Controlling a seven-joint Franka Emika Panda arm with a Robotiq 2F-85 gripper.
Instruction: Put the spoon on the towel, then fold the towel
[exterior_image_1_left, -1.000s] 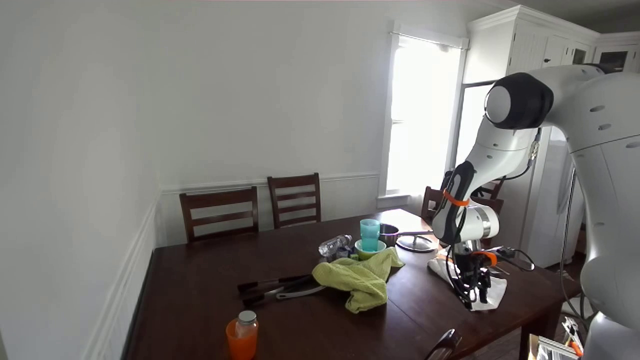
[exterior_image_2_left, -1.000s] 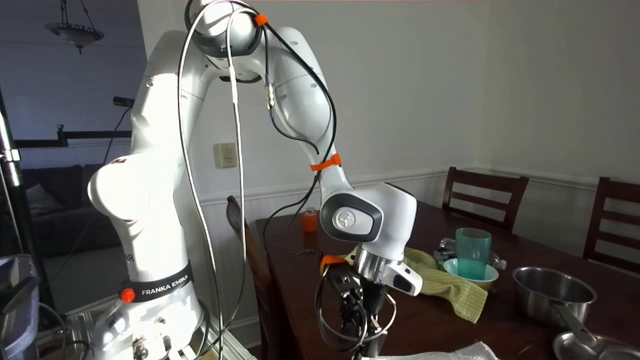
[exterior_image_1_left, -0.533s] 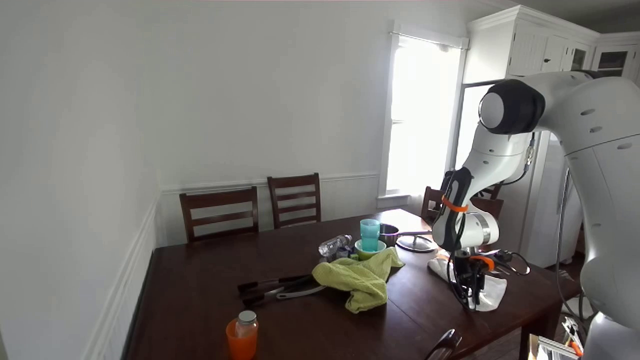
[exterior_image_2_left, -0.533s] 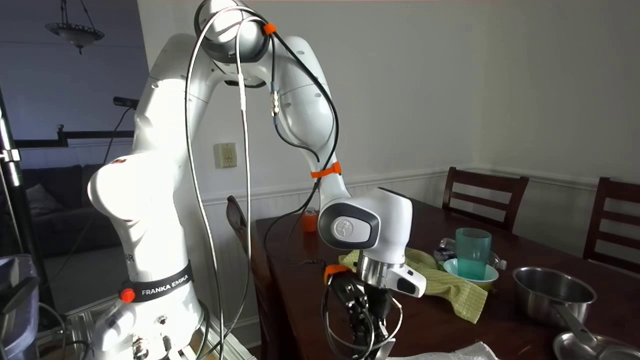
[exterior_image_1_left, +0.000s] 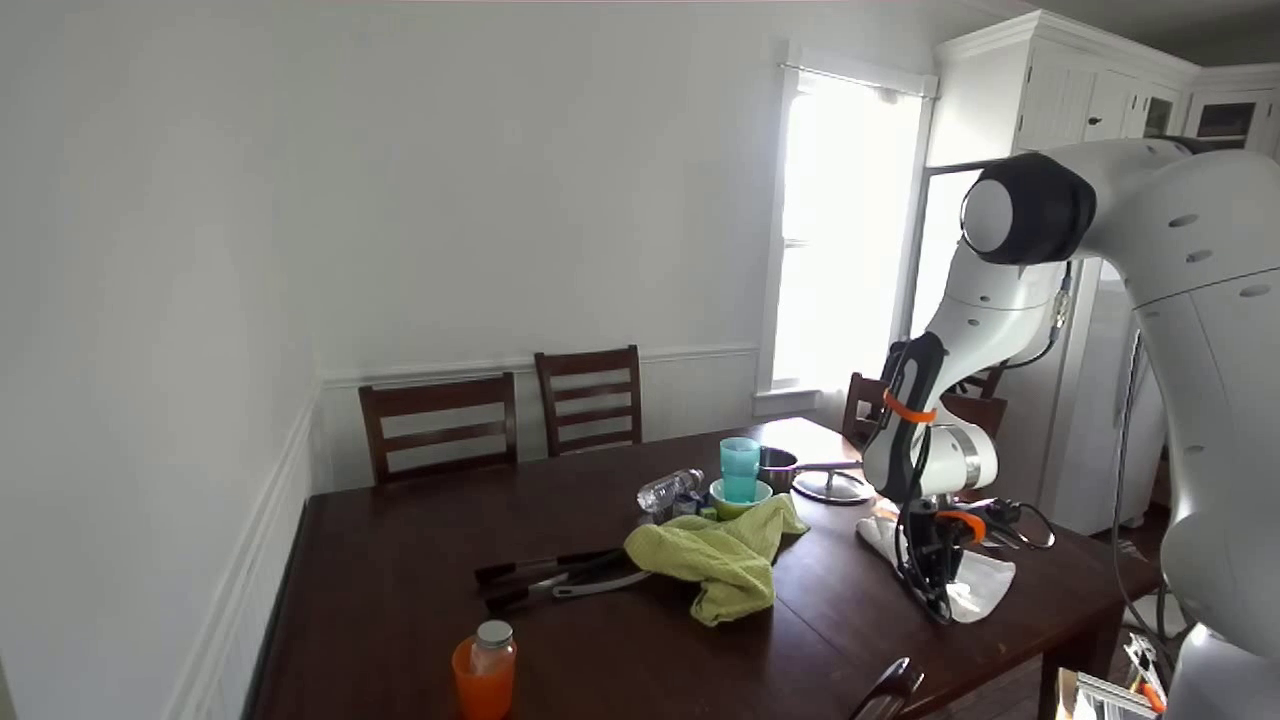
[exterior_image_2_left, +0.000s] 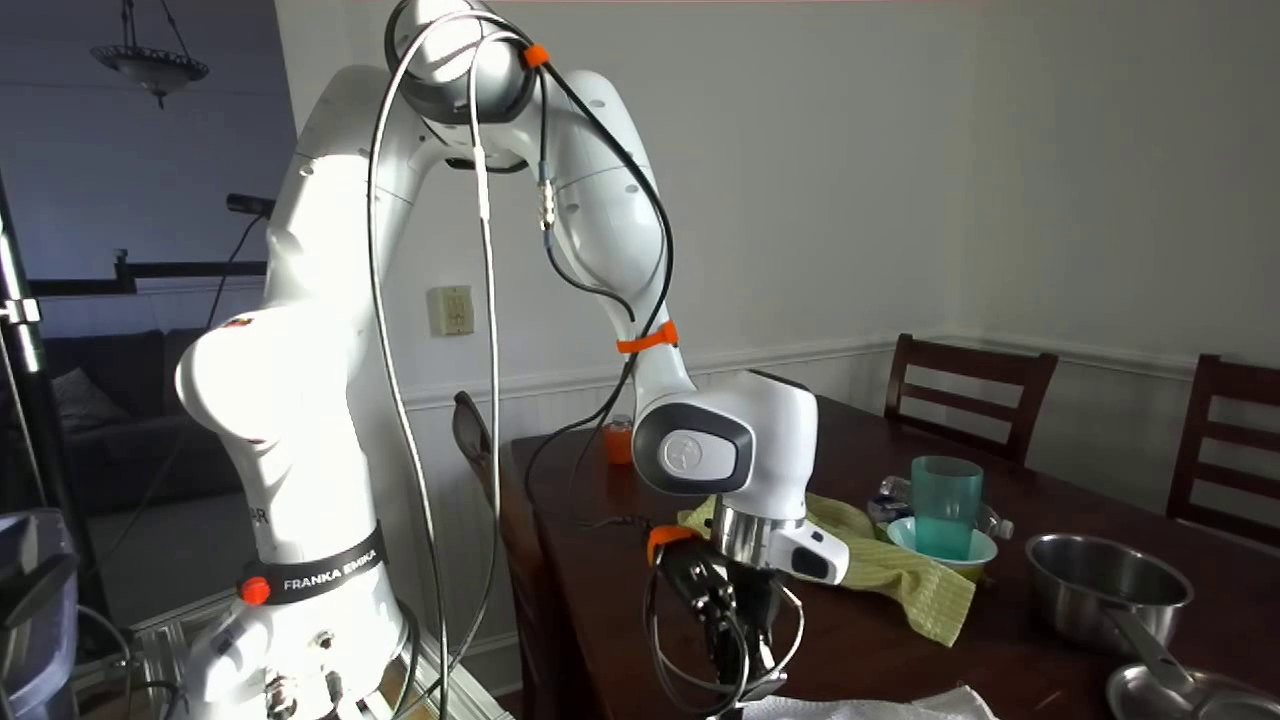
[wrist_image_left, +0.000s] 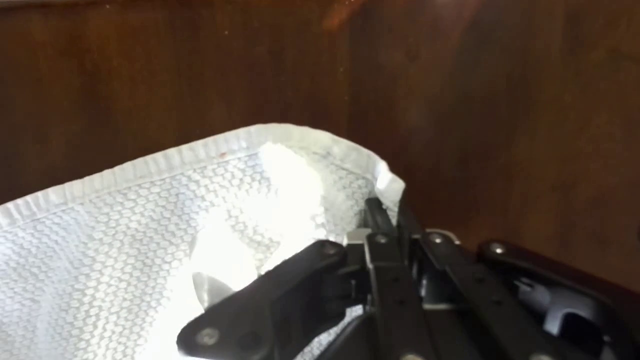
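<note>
In the wrist view the gripper (wrist_image_left: 392, 214) stands at the lower right, its black, jointed fingers set close together and pinching the hem of the towel (wrist_image_left: 115, 250) near a rounded corner. The towel is white, with a raised honeycomb weave and a flat, ribbed hem, and lies on the dark, glossy wood of the table (wrist_image_left: 200, 95). That hem climbs from the left edge, rounds over and drops towards the fingertips, where a small tab of fabric stands up. Glare whitens the middle of the towel; a smooth, rounded metal shape there looks like part of the spoon (wrist_image_left: 211, 289), though which way it points cannot be told. In an exterior view the arm (exterior_image_1_left: 985, 310) leans in from the right, bends at a black-capped joint and slopes down to the wrist, the gripper hanging over the towel. The towel's visible length runs from upper left to lower right there, apart from a crumpled yellow-green cloth (exterior_image_1_left: 715, 560). In an exterior view the arm's white base (exterior_image_2_left: 305, 490) stands upright at the left; the rest arches high and slants down to the right, fingers pointing down. Only a pale, textured strip of the towel shows along the bottom edge, near a round steel pot (exterior_image_2_left: 1065, 615)
</note>
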